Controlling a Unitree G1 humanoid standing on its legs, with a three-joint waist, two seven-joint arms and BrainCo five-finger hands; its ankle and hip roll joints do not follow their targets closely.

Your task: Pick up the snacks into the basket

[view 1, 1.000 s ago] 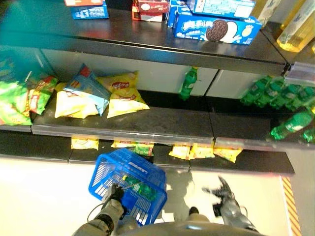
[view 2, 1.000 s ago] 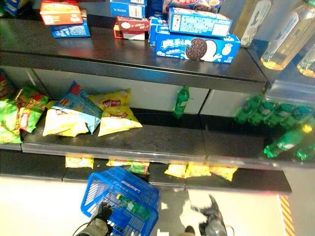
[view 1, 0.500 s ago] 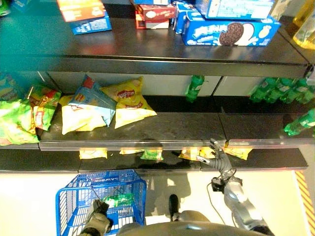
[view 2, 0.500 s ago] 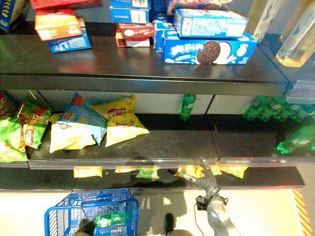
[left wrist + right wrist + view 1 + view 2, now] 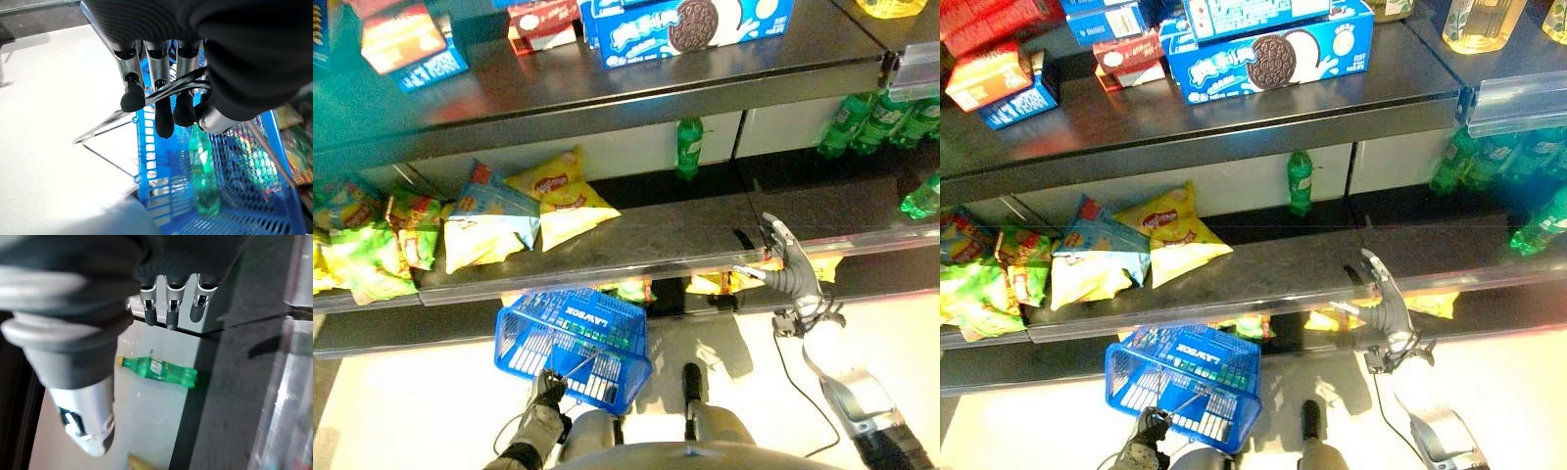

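Note:
My left hand (image 5: 546,394) is low at the front, fingers (image 5: 164,115) curled round the wire handle (image 5: 102,123) of the blue basket (image 5: 524,343). The basket hangs tilted before the bottom shelf, and a green bottle (image 5: 203,171) lies in it. Snack bags lie on the middle shelf's left half: a yellow bag (image 5: 560,191), a blue bag (image 5: 494,201) and green bags (image 5: 367,250). My right hand (image 5: 785,266) is raised at that shelf's front edge, further right, fingers (image 5: 168,308) straight and holding nothing.
Yellow packets (image 5: 717,284) lie on the bottom shelf below my right hand. One green bottle (image 5: 688,147) stands at the back of the middle shelf (image 5: 666,230), with more bottles (image 5: 862,117) to the right. Cookie boxes (image 5: 685,24) sit on the top shelf.
The camera has shifted. My right hand rose from near the floor to the middle shelf's front edge. The basket swung in my left hand and now hangs tilted.

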